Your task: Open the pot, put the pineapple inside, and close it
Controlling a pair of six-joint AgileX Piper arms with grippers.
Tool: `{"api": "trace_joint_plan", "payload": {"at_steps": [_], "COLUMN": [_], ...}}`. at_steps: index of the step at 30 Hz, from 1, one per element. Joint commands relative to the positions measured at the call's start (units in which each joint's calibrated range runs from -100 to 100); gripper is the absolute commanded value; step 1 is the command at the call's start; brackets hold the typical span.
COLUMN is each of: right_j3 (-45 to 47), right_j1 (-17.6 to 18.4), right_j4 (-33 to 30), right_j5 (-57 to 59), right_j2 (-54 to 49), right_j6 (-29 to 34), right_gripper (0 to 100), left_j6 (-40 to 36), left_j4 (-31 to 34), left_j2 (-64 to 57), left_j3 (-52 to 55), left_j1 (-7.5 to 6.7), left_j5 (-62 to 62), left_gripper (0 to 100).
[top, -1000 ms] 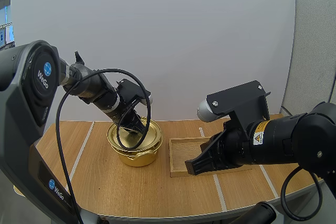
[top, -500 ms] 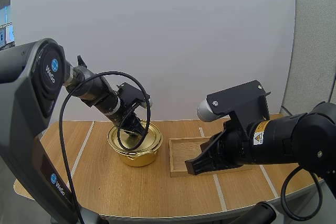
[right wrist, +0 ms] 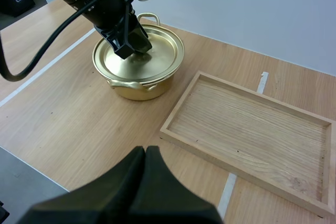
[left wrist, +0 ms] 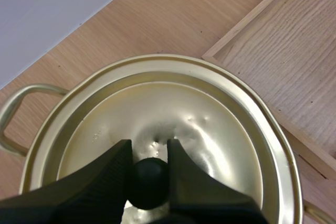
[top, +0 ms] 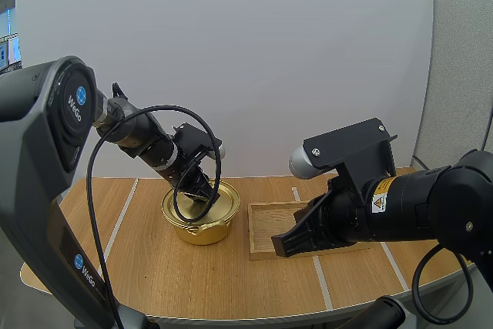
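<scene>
**Last step: knob pinched, lid back on**

Worktop (top: 154,267): wood, carries the lot. Wooden tray (right wrist: 247,129) lies just right of the pot, a small gap btwn them. Pot (top: 202,230): gold, loop handles at the sides, upright. Lid (left wrist: 210,145) sits flat inside the pot's rim, seated all round as far as can be seen. Left hand (left wrist: 148,151) is over the pot's centre, tilted down, fingers either side of the black knob (left wrist: 149,182) & pinching it. Right hand (right wrist: 144,151) hangs well right of the pot & nearer the arm bases, fingers pressed together in one wedge, holding nothing.

Judgement: closing step is in hand and the task is near its end, since the lid is back on. Next move prob. calls for a straight lift w/ a firm grip, as the knob is small & round and could slip. Lid then stays on the pot, and the left hand moves away.
</scene>
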Motion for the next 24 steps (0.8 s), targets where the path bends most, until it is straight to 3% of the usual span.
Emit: {"api": "trace_joint_plan", "payload": {"at_steps": [1, 6, 8, 10, 11, 13, 14, 24], "right_j3": [-0.2, -0.2, -0.2, -0.2, -0.2, -0.2, -0.2, -0.2], "right_j1": [-0.2, -0.2, -0.2, -0.2, -0.2, -0.2, -0.2, -0.2], "right_j4": [-0.3, -0.3, -0.3, -0.3, -0.3, -0.3, -0.3, -0.3], "right_j5": [-0.1, -0.1, -0.1, -0.1, -0.1, -0.3, -0.3, -0.3], "right_j2": [-0.4, -0.4, -0.4, -0.4, -0.4, -0.4, -0.4, -0.4], "right_j6": [-0.5, -0.5, -0.5, -0.5, -0.5, -0.5, -0.5, -0.5], "right_gripper": [0, 0, 0, 0, 0, 0, 0, 0], "left_j6": [0.6, 0.6, 0.6, 0.6, 0.6, 0.6, 0.5, -4.6], "left_j4": [-0.6, -0.6, -0.4, 0.4, 0.7, 0.7, 0.7, 1.2], "left_j2": [0.4, 0.4, 0.2, -0.6, -1.2, -2.5, -3.2, -12.0], "left_j3": [0.2, 0.2, 0.2, 0.1, -0.1, -0.7, -1.0, -7.9], "left_j1": [-0.07, -0.07, -0.07, -0.07, -0.07, -0.07, -0.07, -0.07], "left_j5": [3.2, 3.6, 3.6, 3.7, 3.7, 3.3, 3.3, 14.0], "left_gripper": [0, 1, 9, 29, 46, 96, 100, 100]}}
